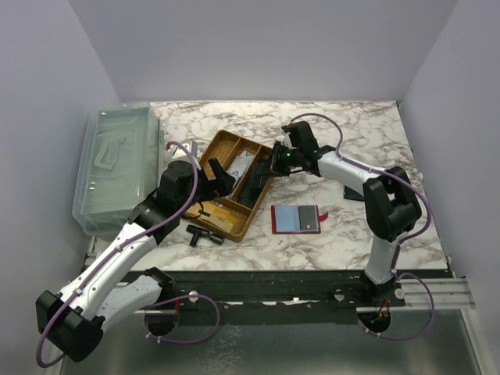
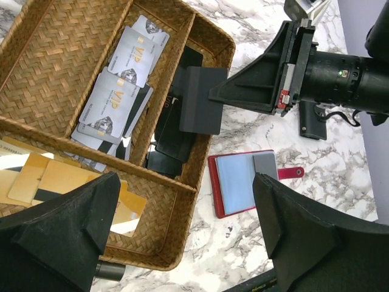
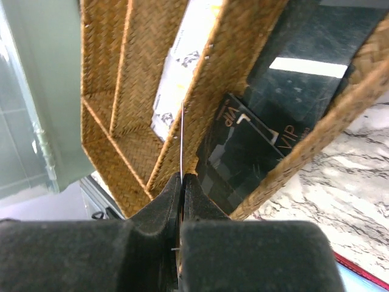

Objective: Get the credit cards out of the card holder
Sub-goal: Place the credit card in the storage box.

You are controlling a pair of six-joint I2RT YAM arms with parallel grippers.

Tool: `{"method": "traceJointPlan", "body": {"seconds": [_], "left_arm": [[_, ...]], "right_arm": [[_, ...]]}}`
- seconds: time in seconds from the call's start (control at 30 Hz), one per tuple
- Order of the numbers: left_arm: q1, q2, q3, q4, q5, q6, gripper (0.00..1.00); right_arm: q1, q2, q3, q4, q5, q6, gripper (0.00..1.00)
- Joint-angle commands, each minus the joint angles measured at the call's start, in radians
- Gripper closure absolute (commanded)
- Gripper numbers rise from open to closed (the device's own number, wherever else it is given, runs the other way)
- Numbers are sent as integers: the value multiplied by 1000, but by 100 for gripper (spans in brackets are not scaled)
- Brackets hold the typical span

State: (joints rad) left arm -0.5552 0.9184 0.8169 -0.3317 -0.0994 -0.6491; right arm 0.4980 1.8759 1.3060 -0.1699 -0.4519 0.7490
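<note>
The red card holder (image 1: pixel 297 219) lies open on the marble, right of the wicker tray (image 1: pixel 205 158); a grey card (image 2: pixel 265 165) sits in its right pocket. My right gripper (image 1: pixel 269 165) is shut on a dark grey card (image 2: pixel 203 100) and holds it over the tray's right compartment. In the right wrist view that card (image 3: pixel 181 137) shows edge-on between the closed fingers (image 3: pixel 167 201). My left gripper (image 2: pixel 188 243) is open and empty above the tray's near corner. The holder also shows in the left wrist view (image 2: pixel 246 179).
The tray (image 2: pixel 182 207) holds silver VIP cards (image 2: pixel 118 91), black cards (image 3: pixel 255 137) and gold cards (image 2: pixel 45 176) in separate compartments. A clear lidded bin (image 1: pixel 117 168) stands at the left. A black tool (image 1: pixel 205 234) lies near the tray's front; another black part (image 2: pixel 313 121) lies to the right.
</note>
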Motion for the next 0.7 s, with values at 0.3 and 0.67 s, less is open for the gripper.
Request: {"method": "traceJointPlan", "body": {"seconds": [0.3, 0.67], "left_arm": [[6, -69, -53, 8, -27, -69, 1], [6, -62, -41, 38, -19, -68, 1]], "right_arm": [[31, 103, 52, -34, 87, 104, 93], [45, 55, 78, -95, 87, -62, 54]]}}
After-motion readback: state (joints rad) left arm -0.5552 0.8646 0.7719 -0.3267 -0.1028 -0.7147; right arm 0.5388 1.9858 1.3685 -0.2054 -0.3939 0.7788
